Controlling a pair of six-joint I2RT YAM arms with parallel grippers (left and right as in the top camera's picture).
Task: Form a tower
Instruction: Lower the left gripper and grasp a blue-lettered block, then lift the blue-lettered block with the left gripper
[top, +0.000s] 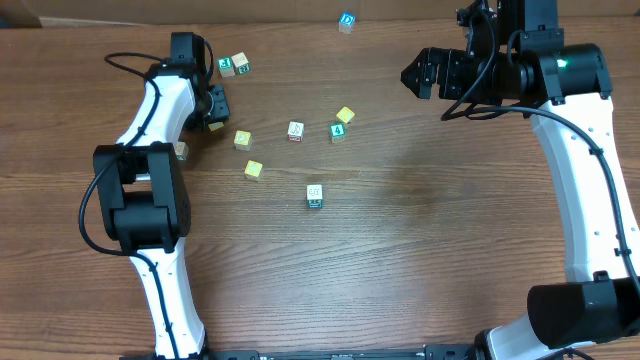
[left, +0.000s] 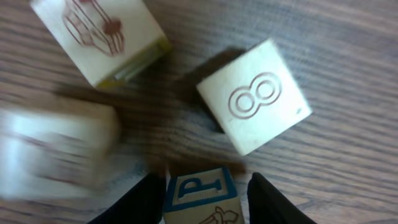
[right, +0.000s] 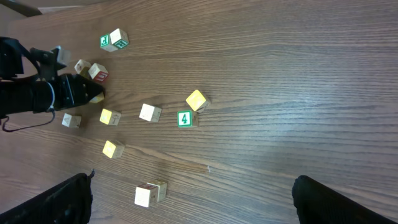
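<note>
Apparently one short tower (top: 314, 196) stands; other cubes (top: 254, 169) lie loose. The left pincer (left: 205, 180) straddles a blue cube (left: 202, 198), grip unclear; the right pincer (right: 193, 186) gapes empty.

The tower (top: 314, 195) is matt wood on a smooth, grained wooden table (top: 430, 200).

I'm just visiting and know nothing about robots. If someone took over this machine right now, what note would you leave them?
Left gripper: open, fingers either side of a blue cube marked P; no firm grip visible.
Right gripper: open, empty, held off to the right.
Tower: near the middle, white cube on top, teal showing beneath; height unclear.
Done: tower seems started.
Left: pick up the blue cube, then stack the loose cubes scattered around.
</note>
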